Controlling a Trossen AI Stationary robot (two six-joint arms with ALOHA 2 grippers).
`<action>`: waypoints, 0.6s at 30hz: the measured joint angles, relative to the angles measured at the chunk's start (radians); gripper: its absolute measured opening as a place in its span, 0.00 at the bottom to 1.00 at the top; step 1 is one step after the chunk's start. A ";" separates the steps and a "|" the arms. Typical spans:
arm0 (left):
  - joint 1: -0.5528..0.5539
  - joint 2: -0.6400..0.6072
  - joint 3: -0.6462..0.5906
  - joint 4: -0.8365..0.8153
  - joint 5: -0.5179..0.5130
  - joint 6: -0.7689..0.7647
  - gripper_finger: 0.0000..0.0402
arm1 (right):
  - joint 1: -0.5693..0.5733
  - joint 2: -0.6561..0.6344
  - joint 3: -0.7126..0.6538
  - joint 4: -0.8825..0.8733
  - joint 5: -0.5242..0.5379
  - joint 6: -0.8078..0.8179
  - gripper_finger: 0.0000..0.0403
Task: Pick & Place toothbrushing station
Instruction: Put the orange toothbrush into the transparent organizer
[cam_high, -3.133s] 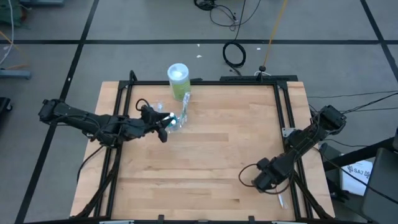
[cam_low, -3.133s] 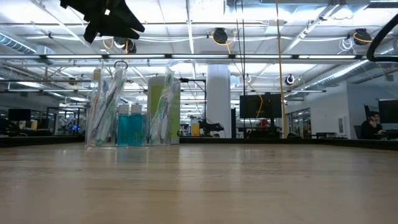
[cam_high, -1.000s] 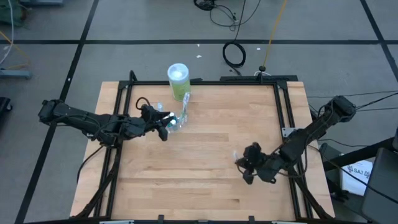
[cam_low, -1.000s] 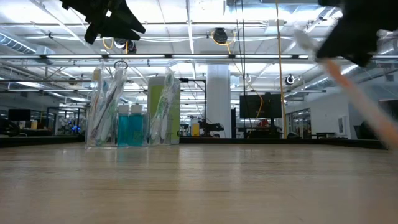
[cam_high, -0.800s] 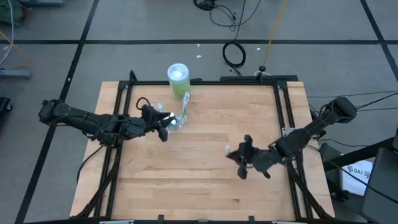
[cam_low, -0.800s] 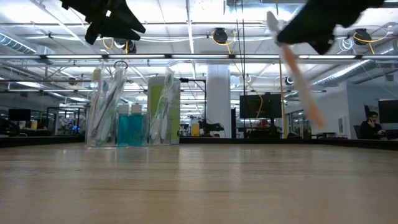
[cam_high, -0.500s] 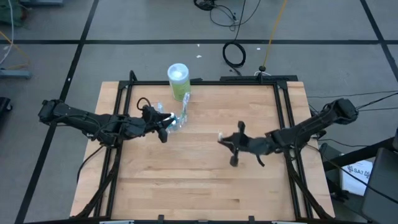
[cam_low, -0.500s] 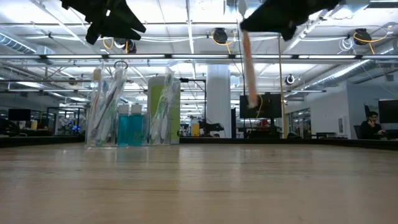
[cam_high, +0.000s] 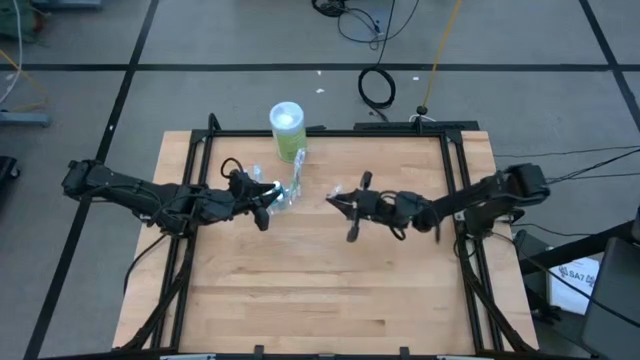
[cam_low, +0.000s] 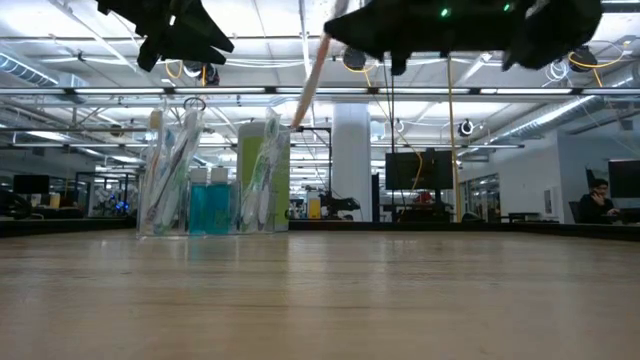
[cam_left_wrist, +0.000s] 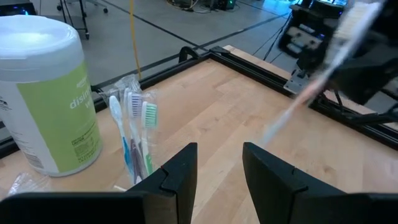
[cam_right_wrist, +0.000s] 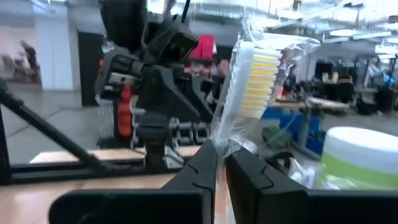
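Observation:
A small clear cup (cam_high: 286, 194) holding several toothbrushes (cam_left_wrist: 132, 132) stands on the table at the far left, beside small bottles of blue liquid. My left gripper (cam_high: 266, 206) hovers open just left of the cup, nothing between its fingers (cam_left_wrist: 219, 175). My right gripper (cam_high: 340, 201) reaches in from the right, high above the table (cam_low: 395, 35). It is shut on a wrapped toothbrush (cam_low: 308, 85) with a pinkish handle and yellow-white bristles (cam_right_wrist: 261, 84). My right gripper pinches the wrapped toothbrush between its two fingers near the head end, just below the bristles (cam_right_wrist: 219, 144). The fingers come level from the table's right and lie across the brush. The brush is lifted clear; its handle (cam_low: 300, 110) slants down toward the cup.
A green-and-white wipes canister (cam_high: 287, 128) stands at the far edge behind the cup. Black frame rails (cam_high: 455, 190) run along the table's sides. The near half of the wooden table (cam_high: 320, 290) is bare. A person (cam_low: 600, 200) sits far off in the room.
My right gripper has travelled from the table's near right toward the far left and the cup, after shutting on the toothbrush. The brush has swung about: its handle slanted down to the right before and now slants down toward the cup.

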 joint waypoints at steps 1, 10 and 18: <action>0.000 0.000 0.000 0.000 0.000 0.000 0.33 | -0.015 0.028 0.000 0.046 -0.019 0.000 0.03; 0.000 0.006 0.000 -0.006 0.113 0.075 0.33 | -0.070 0.147 0.000 0.111 -0.052 0.060 0.03; 0.004 0.138 0.000 0.051 0.193 0.270 0.33 | -0.071 0.117 0.000 0.097 -0.100 0.062 0.03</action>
